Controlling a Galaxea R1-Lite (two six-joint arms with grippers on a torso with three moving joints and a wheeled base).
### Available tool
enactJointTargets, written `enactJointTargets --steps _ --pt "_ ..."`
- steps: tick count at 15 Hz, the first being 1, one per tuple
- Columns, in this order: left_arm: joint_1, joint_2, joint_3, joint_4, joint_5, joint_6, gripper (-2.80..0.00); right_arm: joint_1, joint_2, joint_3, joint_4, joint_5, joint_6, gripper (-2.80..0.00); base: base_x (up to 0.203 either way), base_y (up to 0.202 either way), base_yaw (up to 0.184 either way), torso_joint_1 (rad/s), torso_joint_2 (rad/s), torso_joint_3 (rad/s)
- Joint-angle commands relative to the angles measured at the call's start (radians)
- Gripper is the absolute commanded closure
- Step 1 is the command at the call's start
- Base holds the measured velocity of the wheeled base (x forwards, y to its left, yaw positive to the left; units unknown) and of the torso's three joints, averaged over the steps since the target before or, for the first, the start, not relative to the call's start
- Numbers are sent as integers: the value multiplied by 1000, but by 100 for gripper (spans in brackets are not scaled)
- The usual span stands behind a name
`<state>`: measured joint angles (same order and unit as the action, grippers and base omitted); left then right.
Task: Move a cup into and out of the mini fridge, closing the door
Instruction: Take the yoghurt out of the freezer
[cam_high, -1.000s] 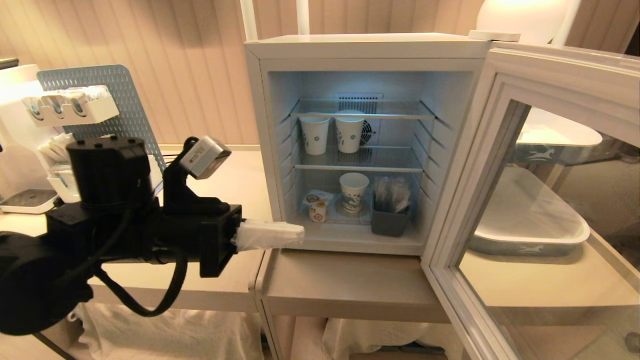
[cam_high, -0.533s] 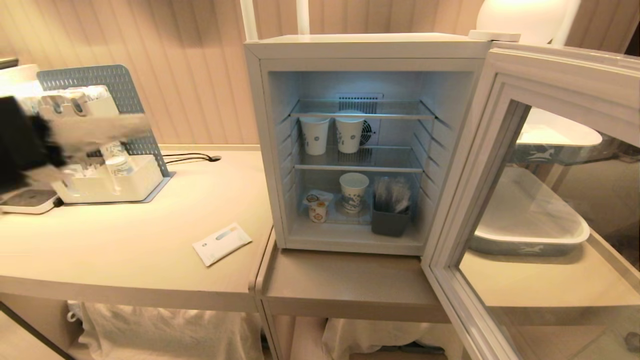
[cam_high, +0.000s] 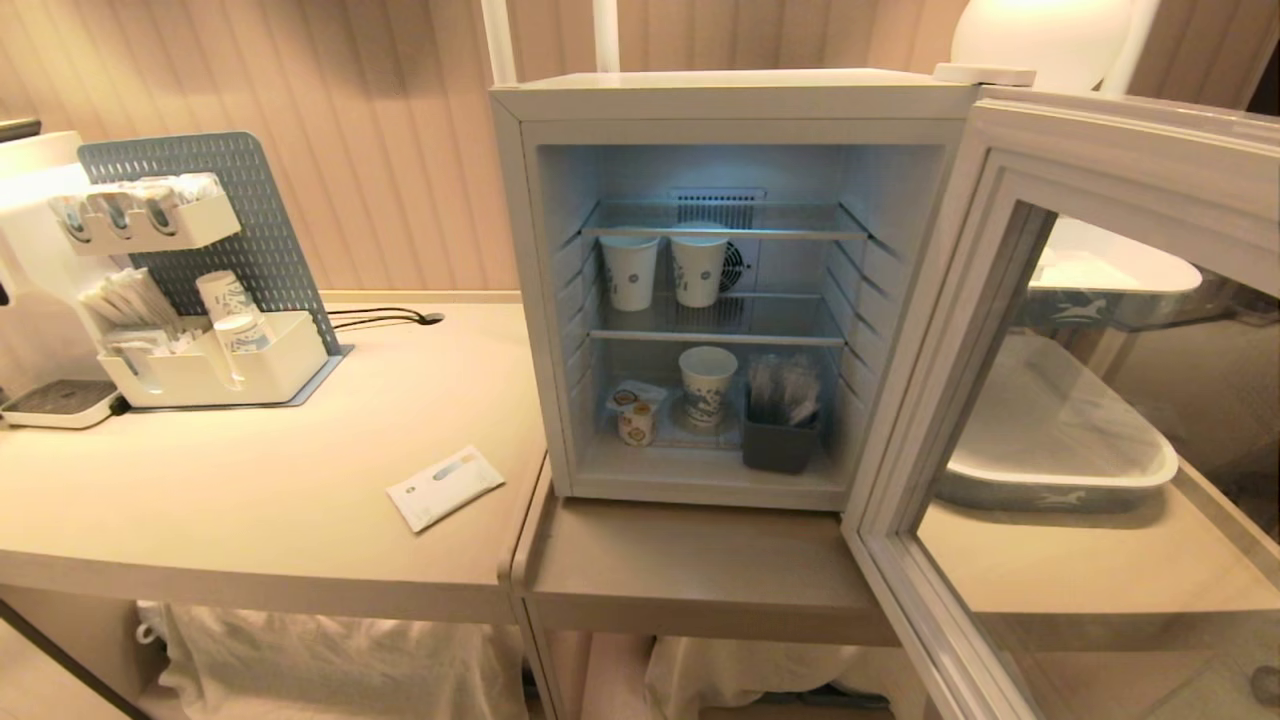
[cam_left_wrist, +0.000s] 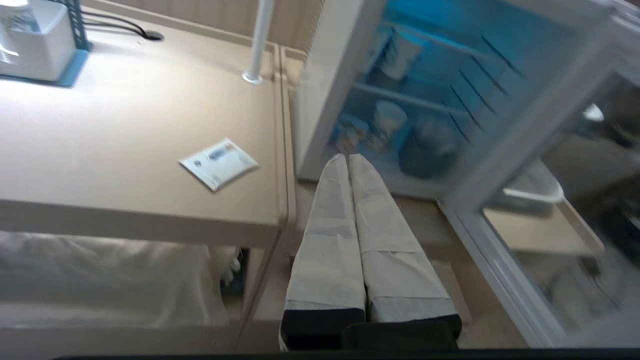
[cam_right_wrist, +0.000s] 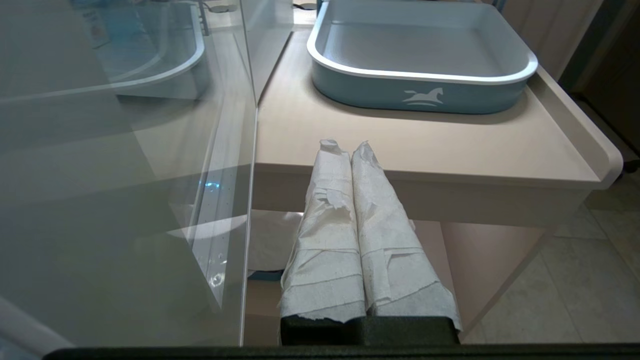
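The mini fridge (cam_high: 730, 95) stands open on the low counter, its inside lit. Its door (cam_high: 1120, 150) is swung wide to the right, and the glass pane (cam_right_wrist: 125, 175) fills one side of the right wrist view. The cup (cam_high: 636, 422), tiny and white with a yellow-orange label, stands upright on the fridge floor near the left wall. Neither arm shows in the head view. My left gripper (cam_left_wrist: 348, 157) is shut and empty, hanging back from the counter and pointing toward the fridge opening. My right gripper (cam_right_wrist: 345, 146) is shut and empty beside the door, below the counter edge.
Two paper cups (cam_high: 630, 270) stand on the middle shelf and a third (cam_high: 707, 385) on the fridge floor beside a dark grey bin (cam_high: 780, 440). A white packet (cam_high: 445, 487) lies on the left table, with an organizer rack (cam_high: 200, 300) behind. A blue-grey tray (cam_right_wrist: 420, 50) sits behind the door.
The left arm, which reached toward the fridge's lower left corner, has swung away to the left and left the head view. The fridge, door and cup have not moved.
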<state>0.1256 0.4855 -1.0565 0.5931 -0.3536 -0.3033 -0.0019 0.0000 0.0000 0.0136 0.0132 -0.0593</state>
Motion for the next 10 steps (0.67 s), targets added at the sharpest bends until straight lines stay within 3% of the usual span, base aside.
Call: enactJointTargets --steps 1,3,5,7,10 --pt "-140 -91 -7 44 74 0 0 0 -2 0 0 1 0 0 0 0 0 0 0 0" --pt "-290 -169 64 59 257 8 0 0 -2 0 0 -1 0 0 0 0 0 0 0 0" --pt "-313 -200 152 23 415 -2 0 0 -2 -2 3 -1 0 0 0 0 0 0 0 0" --pt "-264 -166 152 -37 434 -20 0 0 -2 -2 3 -6 0 0 0 0 0 0 0 0" --pt "-178 -236 246 -50 332 0 0 0 -2 -2 2 -6 0 0 0 0 0 0 0 0"
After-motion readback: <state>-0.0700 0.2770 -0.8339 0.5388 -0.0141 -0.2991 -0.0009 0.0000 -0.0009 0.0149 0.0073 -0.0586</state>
